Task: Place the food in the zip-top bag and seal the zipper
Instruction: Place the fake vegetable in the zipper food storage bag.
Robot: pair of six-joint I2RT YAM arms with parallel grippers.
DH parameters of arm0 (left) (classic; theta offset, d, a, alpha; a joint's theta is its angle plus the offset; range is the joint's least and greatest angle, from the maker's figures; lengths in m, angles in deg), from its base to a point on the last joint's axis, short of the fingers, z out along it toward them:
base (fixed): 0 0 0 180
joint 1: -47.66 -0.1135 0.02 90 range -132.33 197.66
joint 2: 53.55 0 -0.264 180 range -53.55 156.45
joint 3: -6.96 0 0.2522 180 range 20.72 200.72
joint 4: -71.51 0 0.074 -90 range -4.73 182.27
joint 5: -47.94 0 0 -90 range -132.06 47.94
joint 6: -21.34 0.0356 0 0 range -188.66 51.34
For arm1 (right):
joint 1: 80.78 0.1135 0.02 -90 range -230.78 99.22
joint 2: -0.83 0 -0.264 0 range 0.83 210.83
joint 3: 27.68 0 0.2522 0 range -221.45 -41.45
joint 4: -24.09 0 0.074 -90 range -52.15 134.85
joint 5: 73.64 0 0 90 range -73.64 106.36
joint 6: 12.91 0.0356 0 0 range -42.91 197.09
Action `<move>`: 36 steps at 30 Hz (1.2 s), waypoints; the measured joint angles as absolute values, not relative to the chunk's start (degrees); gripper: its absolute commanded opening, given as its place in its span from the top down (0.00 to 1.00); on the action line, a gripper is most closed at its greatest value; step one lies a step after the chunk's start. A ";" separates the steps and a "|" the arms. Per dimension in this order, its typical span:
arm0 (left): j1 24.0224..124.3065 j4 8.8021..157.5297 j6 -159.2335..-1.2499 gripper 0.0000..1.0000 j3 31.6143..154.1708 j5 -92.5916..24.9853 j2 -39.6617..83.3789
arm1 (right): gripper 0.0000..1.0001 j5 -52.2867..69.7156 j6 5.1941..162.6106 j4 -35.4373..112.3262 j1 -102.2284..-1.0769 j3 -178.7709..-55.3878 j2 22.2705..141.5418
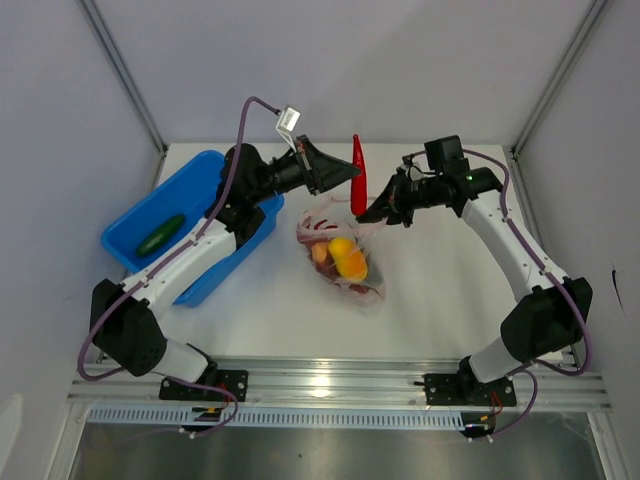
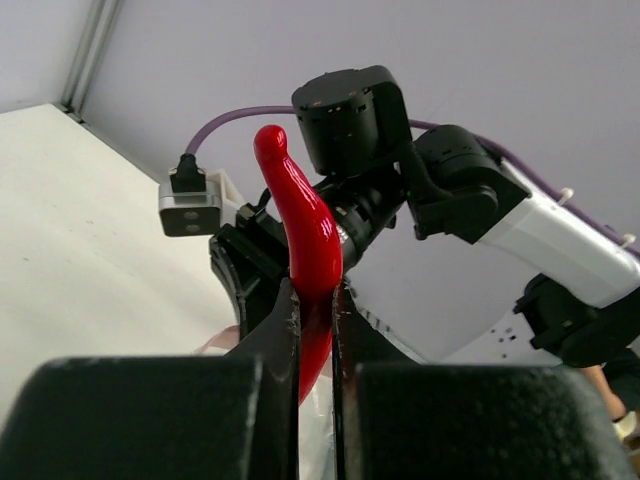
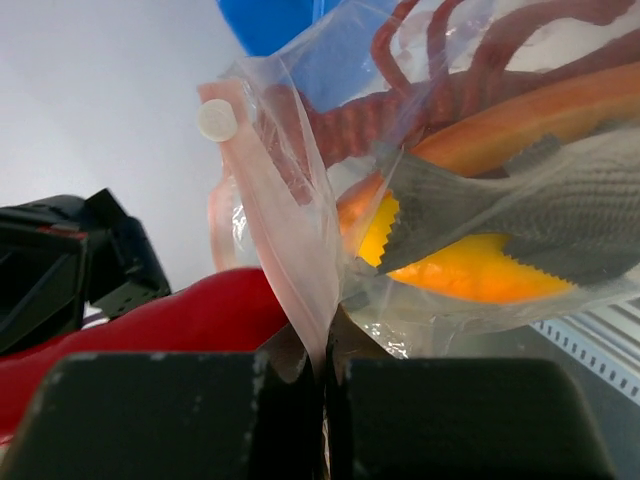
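Red chilli [image 1: 358, 175]: light, stiff, glossy, probably slippery; left jaws are clenching its middle, holding it at the far end of the zip-top bag [image 1: 372, 287], mid-worktop. Bag: thin, limp film, carrying a fish [image 3: 520, 210]; right jaws are pinching its mouth edge, best gripped beside the zipper [image 3: 265, 200]

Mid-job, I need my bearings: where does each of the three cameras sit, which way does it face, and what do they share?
Top external: above and behind the bases, looking down on the table; both arms show whole.
Left wrist: on the left arm, looking along the left fingers, shut on the red chilli, towards the right arm.
Right wrist: on the right arm, looking along the right fingers, shut on the zip-top bag, towards the blue bin.
Shared: the chilli shows in all three views.
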State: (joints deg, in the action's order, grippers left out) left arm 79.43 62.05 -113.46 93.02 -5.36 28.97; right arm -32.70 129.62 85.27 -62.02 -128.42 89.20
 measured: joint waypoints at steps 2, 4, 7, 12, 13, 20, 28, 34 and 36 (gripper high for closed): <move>79.43 60.54 -112.36 0.99 91.73 -5.42 29.00 | 1.00 -33.86 130.28 84.70 -62.10 -128.05 89.09; 79.43 59.05 -110.79 0.99 90.39 -5.55 29.00 | 1.00 -34.56 130.76 84.50 -62.26 -127.35 88.70; 79.46 57.41 -109.81 1.00 88.75 -5.16 29.00 | 1.00 -35.33 131.50 84.02 -62.63 -126.04 87.91; 79.59 49.92 -113.55 0.99 84.67 -4.20 28.97 | 1.00 -36.29 132.66 83.04 -63.35 -124.56 86.56; 79.59 47.29 -115.18 0.99 82.83 -4.44 28.97 | 1.00 -36.66 133.03 82.75 -63.39 -124.27 86.21; 79.65 36.04 -125.50 0.99 76.60 -8.26 29.06 | 1.00 -37.18 136.22 81.22 -63.30 -123.18 85.53; 79.81 29.24 -134.22 0.99 71.53 -15.91 29.08 | 1.00 -36.64 138.60 79.34 -63.26 -122.76 85.40; 79.98 27.40 -135.27 0.99 70.39 -18.05 29.08 | 1.00 -36.13 140.64 77.86 -63.26 -122.44 85.16; 80.16 27.03 -135.69 0.99 70.26 -18.60 29.19 | 1.00 -35.92 141.18 77.81 -63.26 -122.44 85.07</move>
State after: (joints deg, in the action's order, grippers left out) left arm 80.16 27.03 -135.69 70.26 -18.60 29.19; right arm -35.92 141.18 77.81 -63.26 -122.44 85.07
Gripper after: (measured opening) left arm 0.057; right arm 0.002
